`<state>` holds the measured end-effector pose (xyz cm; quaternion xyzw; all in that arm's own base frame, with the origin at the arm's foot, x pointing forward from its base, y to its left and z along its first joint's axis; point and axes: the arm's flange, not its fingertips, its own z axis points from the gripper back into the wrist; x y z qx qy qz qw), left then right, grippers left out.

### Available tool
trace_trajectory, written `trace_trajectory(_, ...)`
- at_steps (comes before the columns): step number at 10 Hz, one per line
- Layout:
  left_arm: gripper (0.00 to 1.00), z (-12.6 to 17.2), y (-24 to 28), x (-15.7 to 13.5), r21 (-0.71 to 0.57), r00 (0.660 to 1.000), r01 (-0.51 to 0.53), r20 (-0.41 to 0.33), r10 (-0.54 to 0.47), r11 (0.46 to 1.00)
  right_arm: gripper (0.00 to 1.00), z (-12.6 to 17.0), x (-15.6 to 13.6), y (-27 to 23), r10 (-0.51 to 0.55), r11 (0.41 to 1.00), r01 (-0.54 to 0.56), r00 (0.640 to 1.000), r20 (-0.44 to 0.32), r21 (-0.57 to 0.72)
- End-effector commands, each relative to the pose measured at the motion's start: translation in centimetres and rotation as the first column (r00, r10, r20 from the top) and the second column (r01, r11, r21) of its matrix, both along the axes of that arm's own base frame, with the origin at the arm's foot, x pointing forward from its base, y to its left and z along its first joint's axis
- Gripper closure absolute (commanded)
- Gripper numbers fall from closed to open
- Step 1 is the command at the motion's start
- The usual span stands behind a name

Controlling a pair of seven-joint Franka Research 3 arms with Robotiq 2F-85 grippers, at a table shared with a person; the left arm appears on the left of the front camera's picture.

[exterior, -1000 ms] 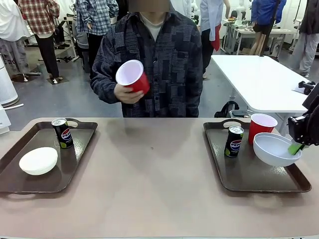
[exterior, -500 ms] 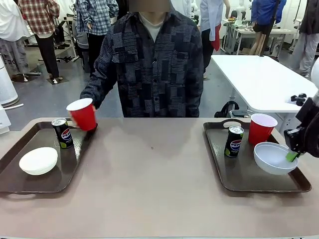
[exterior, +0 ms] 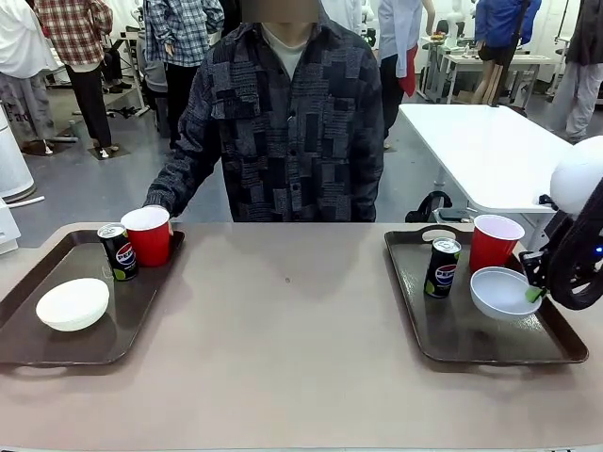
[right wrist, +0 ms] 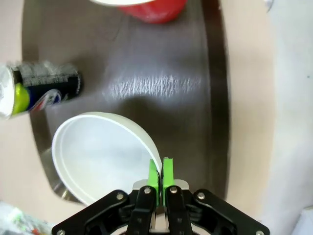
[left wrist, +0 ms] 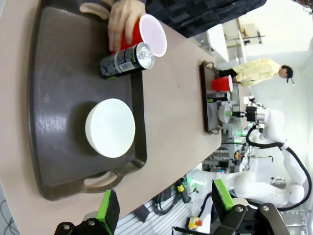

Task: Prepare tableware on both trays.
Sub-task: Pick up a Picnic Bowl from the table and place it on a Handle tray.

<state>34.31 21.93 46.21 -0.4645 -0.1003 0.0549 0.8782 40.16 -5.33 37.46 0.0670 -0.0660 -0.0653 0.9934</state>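
On the left tray (exterior: 57, 353) stand a black Pepsi can (exterior: 118, 251) and a red cup (exterior: 147, 235), with the person's hand (exterior: 154, 203) still on the cup. A white bowl (exterior: 73, 303) stands upright in front of them. From high above this tray, my left gripper (left wrist: 164, 208) is open, looking down on the bowl (left wrist: 110, 128), can (left wrist: 127, 59) and cup (left wrist: 146, 36). The right tray (exterior: 471, 344) carries a can (exterior: 442, 266) and a red cup (exterior: 495, 243). My right gripper (exterior: 535, 294) is shut on the rim of a second white bowl (exterior: 502, 292), held low at the tray; the pads (right wrist: 153, 175) pinch that bowl's (right wrist: 102, 156) rim.
The person stands at the far side of the table (exterior: 292, 320), leaning toward the left tray. The brown tabletop lies bare between the trays. A white table (exterior: 490, 151) and other people stand farther back.
The person brought the red cup down from chest height and set it on the left tray beside the can. My right gripper lowered the bowl toward the right tray.
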Motion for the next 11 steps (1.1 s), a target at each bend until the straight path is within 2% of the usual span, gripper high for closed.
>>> trace_trajectory(1,0.00,0.2,-0.1,-0.2,-0.010,1.000,-0.003,0.000,0.003,1.000,0.96,-1.9,1.0,0.3,-0.074,0.997,0.073,0.997,0.024,0.035)
trace_trajectory(5,0.00,0.2,-0.1,-0.2,-0.010,1.000,-0.003,0.000,0.003,1.000,0.96,-4.3,2.2,0.8,-0.088,0.996,0.089,0.995,-0.048,0.030)
trace_trajectory(6,0.00,0.2,-0.1,-0.2,-0.010,1.000,-0.003,0.000,0.003,1.000,0.90,-4.2,2.1,0.9,-0.082,0.996,0.084,0.995,-0.055,0.027)
trace_trajectory(7,0.00,0.2,-0.1,-0.2,-0.010,1.000,-0.003,0.000,0.003,1.000,0.36,-3.7,1.9,1.0,-0.082,0.996,0.084,0.995,-0.054,0.030)
trace_trajectory(8,0.00,0.2,-0.1,-0.2,-0.010,1.000,-0.003,0.000,0.003,1.000,0.30,-3.1,1.6,1.1,-0.089,0.995,0.091,0.994,-0.057,0.029)
trace_trajectory(9,0.00,0.2,-0.1,-0.2,-0.010,1.000,-0.003,0.000,0.003,1.000,0.16,-2.5,1.2,1.1,-0.098,0.995,0.100,0.993,-0.065,0.029)
trace_trajectory(10,0.00,0.2,-0.1,-0.2,-0.010,1.000,-0.003,0.000,0.003,1.000,0.10,-1.9,0.7,1.2,-0.096,0.994,0.099,0.992,-0.078,0.037)
trace_trajectory(11,0.00,0.2,-0.1,-0.2,-0.010,1.000,-0.003,0.000,0.003,1.000,0.00,-1.0,0.2,1.4,-0.093,0.994,0.097,0.992,-0.089,0.042)
